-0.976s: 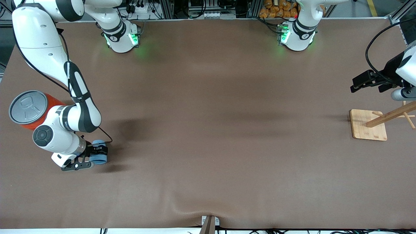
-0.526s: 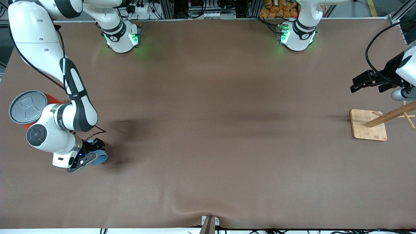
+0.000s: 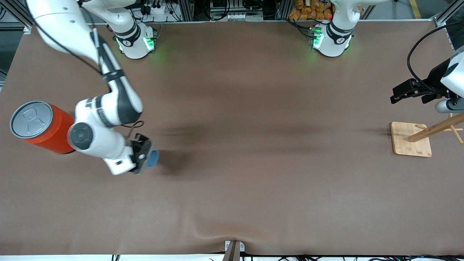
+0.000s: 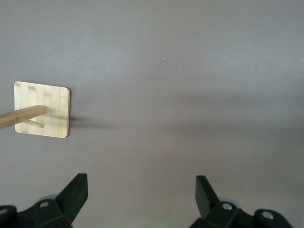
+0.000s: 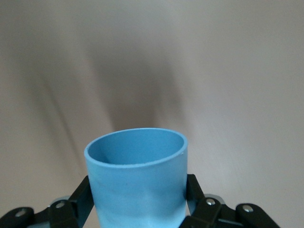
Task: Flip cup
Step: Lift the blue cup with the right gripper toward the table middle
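Observation:
The small light-blue cup (image 3: pixel 152 158) is held in my right gripper (image 3: pixel 144 158), lifted above the table beside the orange can. It lies on its side, its open mouth pointing toward the left arm's end of the table. In the right wrist view the cup (image 5: pixel 137 175) fills the space between the black fingers (image 5: pixel 80 197), which press on both of its sides. My left gripper (image 3: pixel 407 90) waits open and empty in the air over the table's edge above the wooden stand. In the left wrist view its fingertips (image 4: pixel 76 190) stand wide apart.
A big orange can with a grey pull-tab lid (image 3: pixel 40 125) stands at the right arm's end of the table, close to the right arm's wrist. A wooden stand on a square base (image 3: pixel 411 139) sits at the left arm's end; it also shows in the left wrist view (image 4: pixel 45 116).
My right gripper has lifted the cup off the table, carried it toward the table's middle and turned it, so its mouth now faces sideways. The left arm has not moved.

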Motion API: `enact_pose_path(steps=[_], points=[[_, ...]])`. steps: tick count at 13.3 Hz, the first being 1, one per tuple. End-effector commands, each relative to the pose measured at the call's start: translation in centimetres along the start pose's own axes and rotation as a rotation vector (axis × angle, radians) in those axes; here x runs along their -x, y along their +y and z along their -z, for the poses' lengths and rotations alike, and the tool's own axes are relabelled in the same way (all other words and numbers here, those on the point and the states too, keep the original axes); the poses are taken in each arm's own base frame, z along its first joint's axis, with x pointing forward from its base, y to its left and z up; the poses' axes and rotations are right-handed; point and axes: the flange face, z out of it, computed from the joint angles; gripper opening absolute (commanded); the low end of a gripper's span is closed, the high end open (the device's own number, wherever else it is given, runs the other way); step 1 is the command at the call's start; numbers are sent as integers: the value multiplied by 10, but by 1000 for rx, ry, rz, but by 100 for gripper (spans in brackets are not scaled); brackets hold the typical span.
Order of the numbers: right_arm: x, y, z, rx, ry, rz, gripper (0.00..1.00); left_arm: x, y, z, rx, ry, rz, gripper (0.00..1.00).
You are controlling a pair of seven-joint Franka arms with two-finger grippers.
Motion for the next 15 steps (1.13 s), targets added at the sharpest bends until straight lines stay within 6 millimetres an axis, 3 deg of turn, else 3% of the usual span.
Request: enact_pose_path(steps=[1,4,6,12,13,14,15], points=[[-78,-49,-4,57,40,210,39,0,-2,5,0,-1,-3,100],[-173,-122,-35,98,76,362,39,0,-1,5,0,0,-5,100],[-198,-145,-75,65,58,382,39,0,1,6,2,1,1,100],[-214,-166,-107,79,60,392,41,-2,-5,2,2,-6,3,100],[-213,-164,-110,82,61,391,51,-2,-6,2,2,-6,5,100],[-211,-163,-111,86,65,389,72,-2,-6,1,2,-9,5,100],[-206,-161,-116,84,63,384,85,-2,-6,0,2,-10,5,100]])
